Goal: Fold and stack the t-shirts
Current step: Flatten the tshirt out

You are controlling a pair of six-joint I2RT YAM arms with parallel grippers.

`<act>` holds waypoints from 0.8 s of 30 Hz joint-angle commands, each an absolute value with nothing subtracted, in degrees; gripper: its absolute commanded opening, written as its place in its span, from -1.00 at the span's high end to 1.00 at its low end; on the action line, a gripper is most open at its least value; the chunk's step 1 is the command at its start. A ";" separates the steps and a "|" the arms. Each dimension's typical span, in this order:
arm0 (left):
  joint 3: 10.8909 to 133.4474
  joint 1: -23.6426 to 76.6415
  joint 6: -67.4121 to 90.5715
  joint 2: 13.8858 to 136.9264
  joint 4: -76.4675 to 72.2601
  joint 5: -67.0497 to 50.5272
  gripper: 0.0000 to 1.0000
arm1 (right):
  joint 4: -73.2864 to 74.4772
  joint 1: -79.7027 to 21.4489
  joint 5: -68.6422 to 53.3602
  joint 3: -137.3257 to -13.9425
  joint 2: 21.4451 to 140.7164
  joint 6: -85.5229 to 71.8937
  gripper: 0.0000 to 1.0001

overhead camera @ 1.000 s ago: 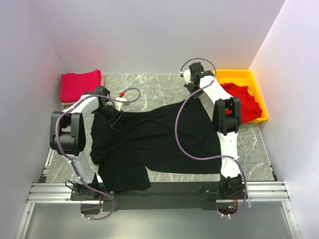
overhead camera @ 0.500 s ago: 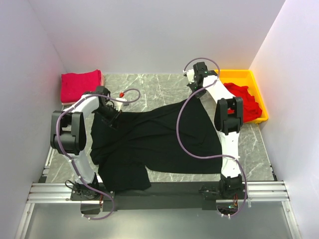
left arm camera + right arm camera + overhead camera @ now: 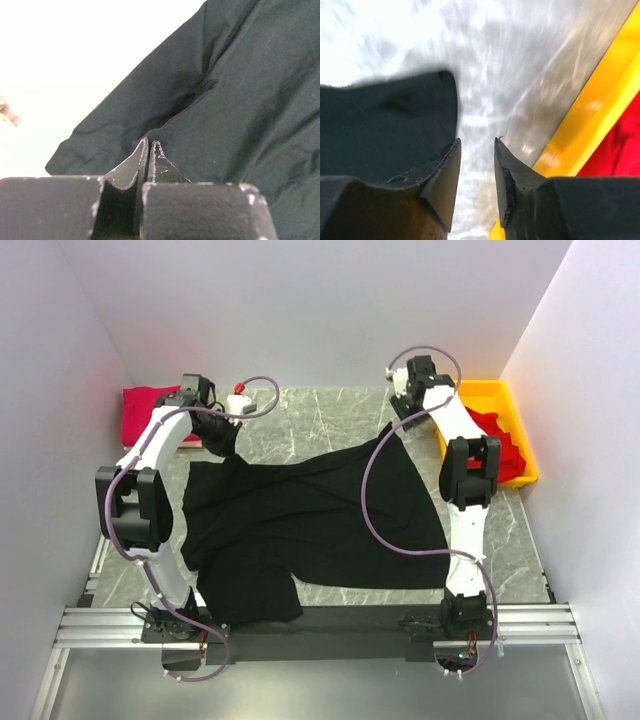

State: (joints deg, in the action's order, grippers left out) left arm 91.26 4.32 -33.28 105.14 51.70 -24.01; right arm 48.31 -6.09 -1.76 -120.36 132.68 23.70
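Left jaws pressed together, pinching black t-shirt edge. Right jaws spread, empty, above marble tabletop, beside shirt corner, near yellow tray holding red t-shirt.

From above and behind the arm bases we look down on the whole counter. Our left wrist camera sits tight behind the left pincer, facing the black t-shirt; the right one peers past the right pincer at marble and the yellow tray, both shared with the overhead
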 commanded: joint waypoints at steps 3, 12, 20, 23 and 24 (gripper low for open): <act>92.02 4.39 -32.70 106.70 52.65 -23.47 0.99 | 50.80 -9.40 -1.58 -130.77 138.77 23.55 0.10; 93.16 4.04 -31.90 107.14 52.12 -23.29 0.99 | 52.29 -11.34 -1.41 -129.20 141.76 24.43 0.14; 94.83 3.60 -32.08 107.93 52.73 -23.64 0.99 | 61.78 -11.16 -0.09 -132.98 145.11 26.98 0.37; 95.54 3.52 -31.73 107.67 52.04 -23.03 0.99 | 64.42 -11.07 2.89 -130.79 144.67 28.39 0.69; 95.97 3.43 -31.55 107.49 51.77 -22.85 0.99 | 65.29 -10.99 3.77 -129.74 144.06 29.17 0.74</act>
State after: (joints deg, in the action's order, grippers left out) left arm 93.03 3.77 -32.21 107.74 52.14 -23.22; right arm 59.40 -11.44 0.08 -130.72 143.85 26.61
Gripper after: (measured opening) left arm 0.015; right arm 0.165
